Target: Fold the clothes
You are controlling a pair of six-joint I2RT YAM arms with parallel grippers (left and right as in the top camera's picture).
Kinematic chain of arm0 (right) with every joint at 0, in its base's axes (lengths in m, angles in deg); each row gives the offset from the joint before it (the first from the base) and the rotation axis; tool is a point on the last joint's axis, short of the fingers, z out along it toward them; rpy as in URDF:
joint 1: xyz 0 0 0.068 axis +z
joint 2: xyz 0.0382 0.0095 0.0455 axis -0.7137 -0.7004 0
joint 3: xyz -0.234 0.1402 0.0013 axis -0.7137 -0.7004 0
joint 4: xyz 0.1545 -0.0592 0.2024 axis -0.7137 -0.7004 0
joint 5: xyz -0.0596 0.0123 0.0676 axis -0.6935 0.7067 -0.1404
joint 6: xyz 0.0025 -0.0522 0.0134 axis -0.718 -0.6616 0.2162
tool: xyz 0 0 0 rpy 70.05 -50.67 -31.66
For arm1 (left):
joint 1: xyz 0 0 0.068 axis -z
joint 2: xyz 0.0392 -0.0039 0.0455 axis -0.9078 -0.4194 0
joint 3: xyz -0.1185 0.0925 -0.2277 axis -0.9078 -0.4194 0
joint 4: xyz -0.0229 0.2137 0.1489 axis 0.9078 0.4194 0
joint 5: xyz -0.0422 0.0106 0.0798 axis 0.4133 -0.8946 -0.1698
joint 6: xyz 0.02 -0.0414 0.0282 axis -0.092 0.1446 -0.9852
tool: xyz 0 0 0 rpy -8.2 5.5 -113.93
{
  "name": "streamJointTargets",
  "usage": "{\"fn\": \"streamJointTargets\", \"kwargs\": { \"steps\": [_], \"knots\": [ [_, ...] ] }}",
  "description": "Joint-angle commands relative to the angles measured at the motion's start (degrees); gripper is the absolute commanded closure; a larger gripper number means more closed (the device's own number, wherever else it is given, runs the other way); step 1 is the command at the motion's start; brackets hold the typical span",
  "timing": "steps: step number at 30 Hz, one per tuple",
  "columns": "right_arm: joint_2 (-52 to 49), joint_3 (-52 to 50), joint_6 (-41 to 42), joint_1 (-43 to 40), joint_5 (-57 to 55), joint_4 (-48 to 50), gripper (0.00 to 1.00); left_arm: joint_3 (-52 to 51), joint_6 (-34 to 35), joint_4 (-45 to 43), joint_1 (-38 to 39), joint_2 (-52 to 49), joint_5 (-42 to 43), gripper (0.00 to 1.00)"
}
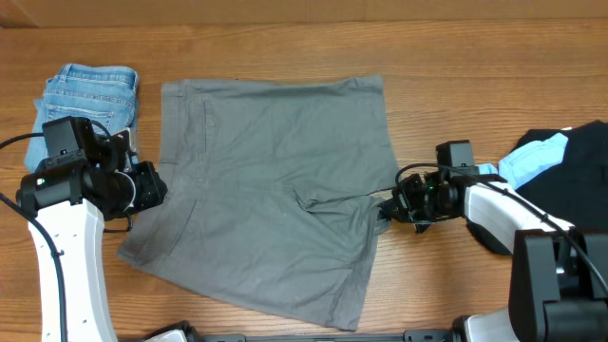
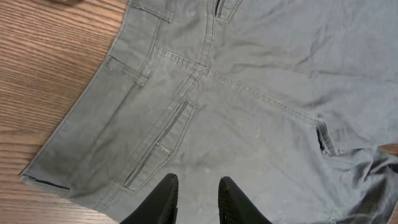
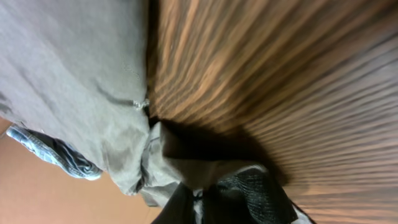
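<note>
Grey shorts point(image 1: 275, 190) lie spread flat in the middle of the table, waistband to the left. My left gripper point(image 1: 157, 185) sits at the waistband edge. In the left wrist view it point(image 2: 197, 183) hovers open over the shorts point(image 2: 249, 124) near a back pocket, with only flat cloth showing between the fingers. My right gripper point(image 1: 385, 209) is at the shorts' right edge near the crotch. The right wrist view shows it point(image 3: 200, 199) shut on a bunched fold of the grey shorts point(image 3: 74, 74), lifted slightly off the wood.
Folded light-blue denim point(image 1: 90, 95) lies at the back left beside the left arm. A black garment point(image 1: 579, 180) with a sky-blue one point(image 1: 532, 157) on it sits at the right edge. Bare wooden table point(image 1: 475, 57) surrounds the shorts.
</note>
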Motion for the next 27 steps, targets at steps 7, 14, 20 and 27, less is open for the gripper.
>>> {"fn": "streamJointTargets", "kwargs": {
  "steps": [7, 14, 20, 27],
  "knots": [
    [-0.46, -0.13, -9.97, -1.73, -4.74, -4.42, 0.36, 0.07, -1.31, -0.26, -0.31, -0.20, -0.13, 0.74],
    [-0.46, -0.13, -11.80, -1.77, -9.79, -4.33, 0.37, 0.07, -1.29, -0.09, -0.31, -0.20, -0.13, 0.74],
    [-0.46, -0.11, -17.18, -2.54, -8.70, -7.41, 0.37, 0.07, -1.31, 0.13, -0.31, -0.20, -0.13, 0.73],
    [-0.46, -0.11, -21.90, -6.23, -12.37, -13.99, 0.35, 0.07, -1.31, 0.33, -0.31, -0.20, -0.13, 0.74]
  ]
}}
